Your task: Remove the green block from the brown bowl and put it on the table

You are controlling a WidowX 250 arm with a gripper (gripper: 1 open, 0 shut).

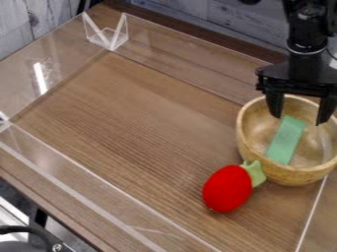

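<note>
The green block point(285, 143) lies tilted inside the brown bowl point(255, 159), which sits on the table point(145, 128) at the right edge. My gripper point(302, 113) hangs over the bowl's far rim, pointing down, just above the block's upper end. Its two black fingers point(278, 106) stand open with nothing between them.
A red plush strawberry point(228, 187) with a green leafy top lies against the bowl's front left side. Low clear acrylic walls point(53, 148) edge the table, with a clear corner bracket point(105, 34) at the back left.
</note>
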